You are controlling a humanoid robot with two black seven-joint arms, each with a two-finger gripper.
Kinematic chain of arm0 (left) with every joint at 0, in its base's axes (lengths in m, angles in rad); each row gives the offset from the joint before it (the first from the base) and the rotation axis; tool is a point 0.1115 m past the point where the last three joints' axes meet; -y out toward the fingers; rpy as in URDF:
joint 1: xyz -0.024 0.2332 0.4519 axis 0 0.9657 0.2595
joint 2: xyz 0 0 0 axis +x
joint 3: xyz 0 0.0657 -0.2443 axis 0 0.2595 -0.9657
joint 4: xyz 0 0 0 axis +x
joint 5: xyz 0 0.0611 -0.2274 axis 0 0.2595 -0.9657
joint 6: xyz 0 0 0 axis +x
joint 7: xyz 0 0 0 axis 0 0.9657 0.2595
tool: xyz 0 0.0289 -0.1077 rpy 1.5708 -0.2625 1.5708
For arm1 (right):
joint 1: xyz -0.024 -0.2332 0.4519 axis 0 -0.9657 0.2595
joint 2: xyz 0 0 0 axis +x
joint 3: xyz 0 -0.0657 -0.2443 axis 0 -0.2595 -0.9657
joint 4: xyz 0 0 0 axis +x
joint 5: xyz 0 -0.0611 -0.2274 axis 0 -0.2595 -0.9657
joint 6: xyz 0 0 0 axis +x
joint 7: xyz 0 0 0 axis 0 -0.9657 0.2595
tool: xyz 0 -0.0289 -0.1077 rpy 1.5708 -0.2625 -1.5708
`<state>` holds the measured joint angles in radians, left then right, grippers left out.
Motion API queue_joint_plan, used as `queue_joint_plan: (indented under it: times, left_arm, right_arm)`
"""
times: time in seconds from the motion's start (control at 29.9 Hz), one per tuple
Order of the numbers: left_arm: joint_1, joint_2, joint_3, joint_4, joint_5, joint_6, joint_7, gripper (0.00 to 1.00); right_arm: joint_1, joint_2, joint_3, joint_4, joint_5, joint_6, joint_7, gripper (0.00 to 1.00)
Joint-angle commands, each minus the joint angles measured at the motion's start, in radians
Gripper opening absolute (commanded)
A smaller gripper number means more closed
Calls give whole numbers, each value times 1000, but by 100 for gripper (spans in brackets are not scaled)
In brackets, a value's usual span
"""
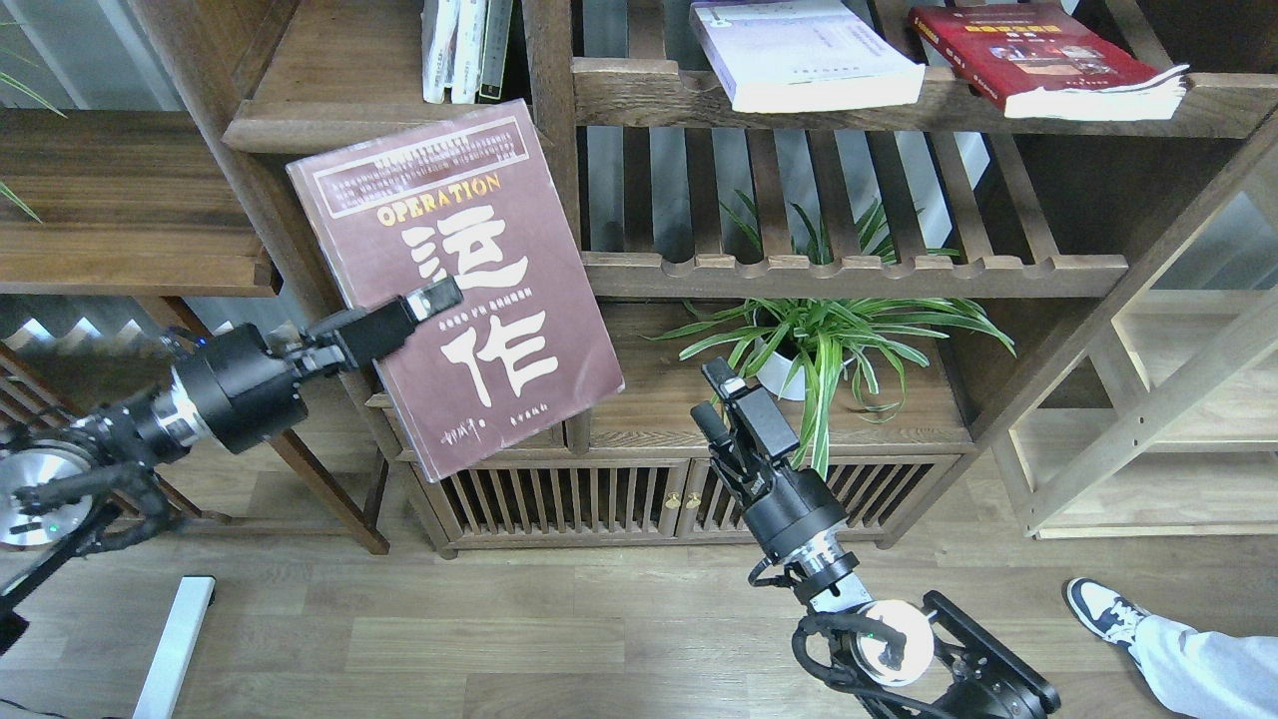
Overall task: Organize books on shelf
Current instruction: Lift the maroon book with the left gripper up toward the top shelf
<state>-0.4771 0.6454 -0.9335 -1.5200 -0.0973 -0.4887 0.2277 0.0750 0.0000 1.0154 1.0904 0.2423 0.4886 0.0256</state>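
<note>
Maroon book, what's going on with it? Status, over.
Left gripper shut on maroon book, held up in front of the plank shelf. Right gripper open, empty. White upright books already on that shelf.
</note>
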Motion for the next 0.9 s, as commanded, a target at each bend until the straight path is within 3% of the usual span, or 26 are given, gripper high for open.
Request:
queue_joint_plan:
  times: [0.0, 0.27, 0.87]
  left_arm:
    - [0, 10, -99, -12, 39, 0, 1, 1]
    - [3, 16, -252, -14, 67, 0, 1, 1]
    - [-8, 31, -406, 41, 165, 0, -7, 0]
  right_arm:
    - [3, 0, -1, -4, -1, 0, -3, 99]
    - [23, 0, -8, -4, -8, 0, -7, 99]
    - [92, 0, -35, -34, -29, 0, -7, 99]
